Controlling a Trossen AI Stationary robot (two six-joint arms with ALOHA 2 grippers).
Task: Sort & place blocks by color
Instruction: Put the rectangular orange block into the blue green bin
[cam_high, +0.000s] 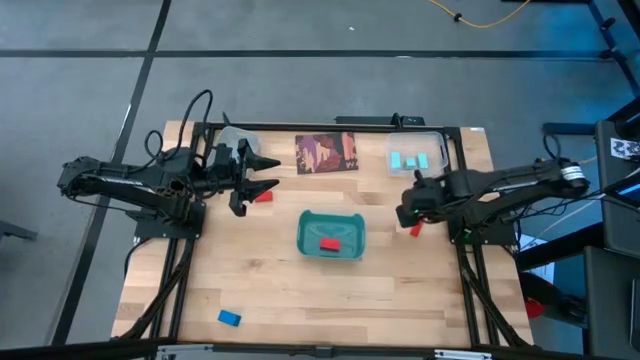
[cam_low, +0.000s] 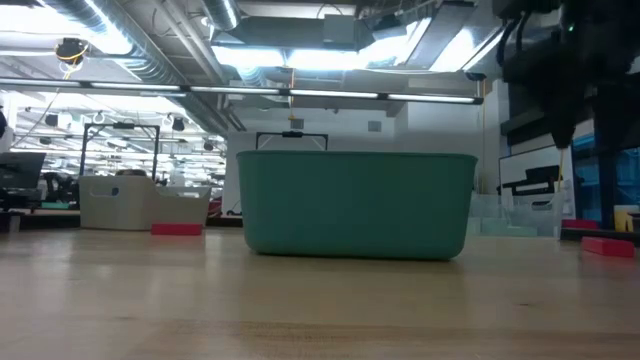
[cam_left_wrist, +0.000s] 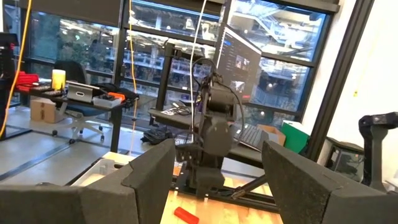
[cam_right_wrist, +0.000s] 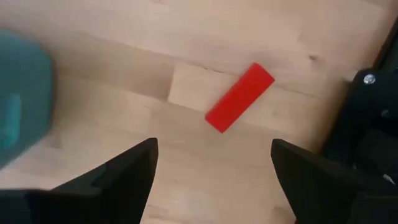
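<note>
A pale wooden table (cam_high: 300, 290) is standing in a workshop with glass walls. The right gripper (cam_right_wrist: 211, 165), fingers apart, is hovering above a red block (cam_right_wrist: 240, 97) lying just beyond them. The left gripper (cam_high: 268, 172), also open, is hanging near another red block (cam_high: 263, 196) (partly hidden). A teal tray (cam_high: 352, 222) is holding one red block (cam_high: 330, 244).

The wooden table (cam_high: 400, 290) bore a teal tray (cam_high: 347, 240), printed card (cam_high: 326, 153), clear bin (cam_high: 432, 142), loose red blocks (cam_high: 263, 196) and a blue block (cam_high: 229, 318)
</note>
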